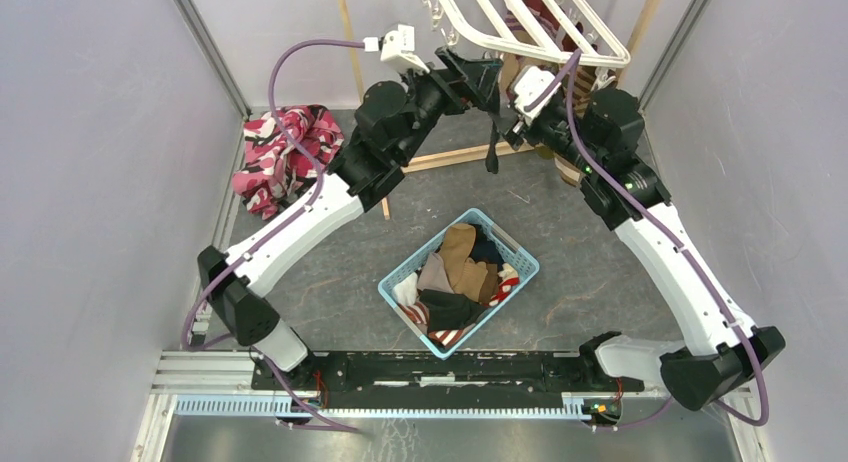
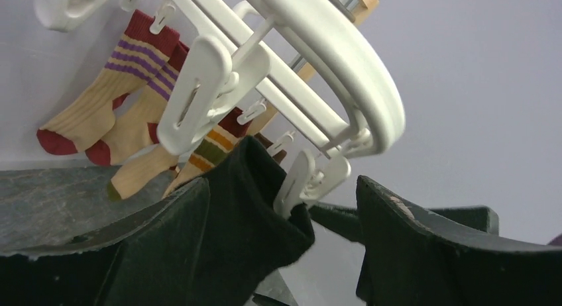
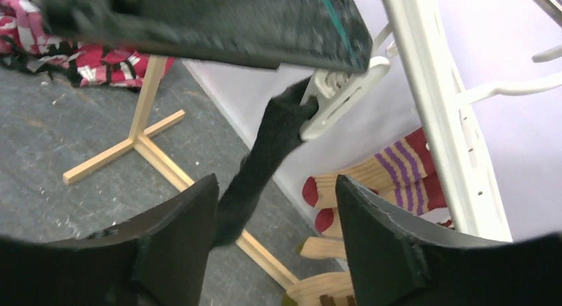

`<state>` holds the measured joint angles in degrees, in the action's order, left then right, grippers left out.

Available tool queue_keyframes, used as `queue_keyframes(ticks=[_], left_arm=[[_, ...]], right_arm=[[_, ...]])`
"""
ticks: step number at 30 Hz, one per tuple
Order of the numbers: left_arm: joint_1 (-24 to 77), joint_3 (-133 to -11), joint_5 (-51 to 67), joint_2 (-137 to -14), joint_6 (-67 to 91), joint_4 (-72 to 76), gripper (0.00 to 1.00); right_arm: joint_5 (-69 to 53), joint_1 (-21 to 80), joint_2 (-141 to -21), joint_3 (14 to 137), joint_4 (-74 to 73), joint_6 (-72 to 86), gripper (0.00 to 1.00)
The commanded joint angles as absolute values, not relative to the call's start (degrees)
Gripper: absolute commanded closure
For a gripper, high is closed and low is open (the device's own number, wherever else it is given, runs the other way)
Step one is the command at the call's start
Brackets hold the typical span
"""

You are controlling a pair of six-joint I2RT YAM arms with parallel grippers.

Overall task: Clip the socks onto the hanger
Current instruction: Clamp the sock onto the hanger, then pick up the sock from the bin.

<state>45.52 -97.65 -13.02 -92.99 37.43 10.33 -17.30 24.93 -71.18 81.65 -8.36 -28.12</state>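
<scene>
Nearest to you, in the middle of the desk [image 1: 600,272], sits the blue basket [image 1: 510,239]. It lies between the two arms, so either hand can dip into it. The loose socks [image 1: 460,272] heaped inside are the ones not yet hung. To the far left a pink patterned cloth [image 1: 285,152] lies against the wall, out of the working path.

Both arms reach up and away from you, meeting under the near-left corner of the hanger [image 2: 344,74]. Your left hand [image 2: 281,187] stands with its fingers spread wide. The black sock [image 2: 245,206] rests against the inner face of one finger but is not squeezed. Your right hand [image 3: 275,180] is spread as well, with nothing between its fingers. It faces the white clip [image 3: 338,97] from the other side, probably because pinching a clip open takes one hand while the other feeds in the cuff.

That clip bites the top of the black sock, which dangles straight down from it, so the clip alone appears to carry the weight.

Farther back, striped socks [image 2: 99,114] hang from other clips, above the foot of the wooden stand [image 3: 142,140]. You likely work this corner because its clips are the free ones.
</scene>
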Motion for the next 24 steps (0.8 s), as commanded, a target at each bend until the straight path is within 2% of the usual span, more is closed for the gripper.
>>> queue_keyframes(ticks=[1,6,8,11,14,16,20,24], left_arm=[[45.96,-92.87,-9.46,-85.42,34.11,11.7,0.12],[47.19,-80.43,-2.63,-75.92,27.05,14.54,0.03],[47.29,-67.76,5.32,-67.65,22.88,22.42,0.01],[47.29,-59.55,9.7,-62.3,20.94,22.65,0.0],[47.29,-48.46,15.19,-55.88,20.73,24.95,0.0],[47.28,-39.67,14.04,-51.54,24.14,27.26,0.0],[47.29,-21.61,12.92,-42.83,31.53,36.09,0.0],[47.32,-14.69,14.68,-39.52,38.9,36.48,0.04]], right_arm=[[-18.52,24.71,-67.19,82.43,-15.75,-29.38,0.24],[-22.57,20.74,-61.04,75.05,-18.53,-27.69,0.08],[-31.4,16.78,-55.59,66.25,-19.01,-28.57,0.02],[-39.14,15.74,-52.97,61.28,-23.39,-33.07,0.02],[-46.94,15.8,-49.11,50.75,-23.18,-37.64,0.02],[-52.46,14.48,-47.69,44.83,-24.07,-42.67,0.02],[-54.3,13.44,-48.35,41.75,-29.89,-51.1,0.02],[-59.28,10.98,-49.03,38.55,-32.45,-56.73,0.02]])
